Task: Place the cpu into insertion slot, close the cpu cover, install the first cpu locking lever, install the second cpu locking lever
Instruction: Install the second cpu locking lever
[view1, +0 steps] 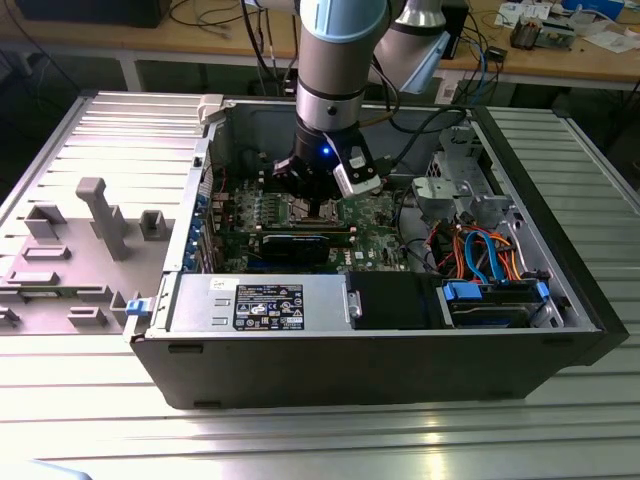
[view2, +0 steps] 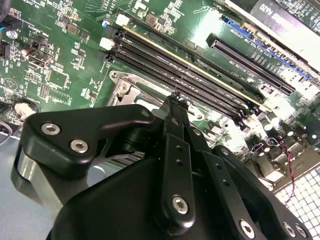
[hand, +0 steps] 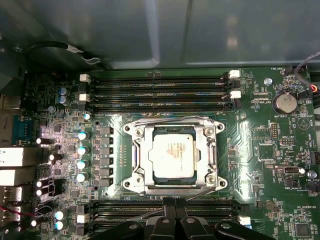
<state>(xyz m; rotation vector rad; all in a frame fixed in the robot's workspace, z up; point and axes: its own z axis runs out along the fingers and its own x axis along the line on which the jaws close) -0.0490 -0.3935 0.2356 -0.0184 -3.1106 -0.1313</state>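
A: Gripper (hand: 169, 204)?
B: Fingers pressed together, holding nothing, just beside the insertion slot (hand: 136, 160).
A: And the cpu (hand: 172, 154)?
B: Seated in it, cpu cover (hand: 207, 150) lying flat around it.

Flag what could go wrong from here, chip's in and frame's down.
1. The gripper sits right at the socket's edge, over the memory slots; a sideways slip could scrape them.
2. The cover lies over the chip, with thin wire levers along the rim; a lever that misses its hook would likely leave the cover loose.
3. Capacitors crowd one side, leaving little room for error.
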